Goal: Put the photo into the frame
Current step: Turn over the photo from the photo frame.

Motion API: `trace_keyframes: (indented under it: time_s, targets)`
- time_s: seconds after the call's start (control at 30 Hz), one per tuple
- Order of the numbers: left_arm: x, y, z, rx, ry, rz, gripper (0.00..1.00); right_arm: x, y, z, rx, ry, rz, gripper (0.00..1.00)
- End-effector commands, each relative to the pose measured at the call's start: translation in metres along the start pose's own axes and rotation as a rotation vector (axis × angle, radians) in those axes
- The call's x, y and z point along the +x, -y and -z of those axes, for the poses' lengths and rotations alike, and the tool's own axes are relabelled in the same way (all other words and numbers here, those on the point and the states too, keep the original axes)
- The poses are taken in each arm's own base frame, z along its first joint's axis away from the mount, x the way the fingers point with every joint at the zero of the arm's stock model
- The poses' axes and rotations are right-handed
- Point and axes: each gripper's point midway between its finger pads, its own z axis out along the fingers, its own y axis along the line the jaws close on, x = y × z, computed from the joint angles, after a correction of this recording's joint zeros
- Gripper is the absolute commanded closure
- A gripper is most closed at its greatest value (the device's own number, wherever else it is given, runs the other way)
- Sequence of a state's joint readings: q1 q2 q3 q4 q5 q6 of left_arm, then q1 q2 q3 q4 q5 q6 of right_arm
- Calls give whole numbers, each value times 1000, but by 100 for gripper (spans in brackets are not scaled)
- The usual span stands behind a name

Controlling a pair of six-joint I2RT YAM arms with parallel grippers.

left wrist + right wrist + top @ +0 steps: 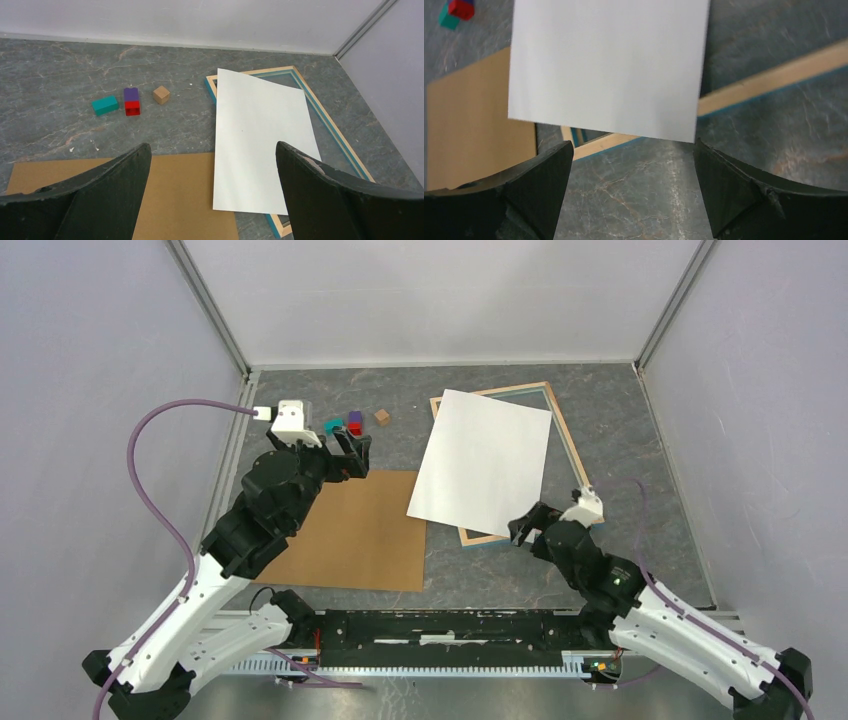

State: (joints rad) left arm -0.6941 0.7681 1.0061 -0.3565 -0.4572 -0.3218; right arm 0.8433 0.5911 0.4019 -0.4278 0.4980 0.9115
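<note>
The photo [483, 462] lies askew on the frame [510, 389] at the far right of the table [620, 440], its near-left corner overlapping the backing board [360, 535], which lies left and nearer; blocks [352, 424] sit behind the board

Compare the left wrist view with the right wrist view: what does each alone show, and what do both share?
Only the left wrist view: the open left gripper, the tan cube and the back wall. Only the right wrist view: the open right gripper. Both: the photo, blank side up, lying askew across the frame, plus the board, the red block and the teal block.
</note>
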Motion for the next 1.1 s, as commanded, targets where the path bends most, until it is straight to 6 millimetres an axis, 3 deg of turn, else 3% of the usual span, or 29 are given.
trace_keyframes:
  time_s: [0.0,0.17,0.3,0.43,0.67,0.77,1.07]
  targets:
    - [-11,7,1,31,35,68,0,15,43,-10,160,103,-439,5]
    - [-6,10,-2,37,15,67,0,13,56,-19,159,190,-396,4]
    - [-5,11,-2,44,12,70,0,23,63,-27,184,163,-336,2]
    - [-2,12,-5,42,1,65,0,29,47,-37,71,151,-390,5]
    - [2,11,-8,26,-20,55,0,26,46,-44,38,158,-427,16]
    - [2,13,-8,37,-18,59,0,26,37,-47,-17,143,-460,21]
    - [2,13,-8,39,-19,57,0,18,8,-41,-120,98,-509,30]
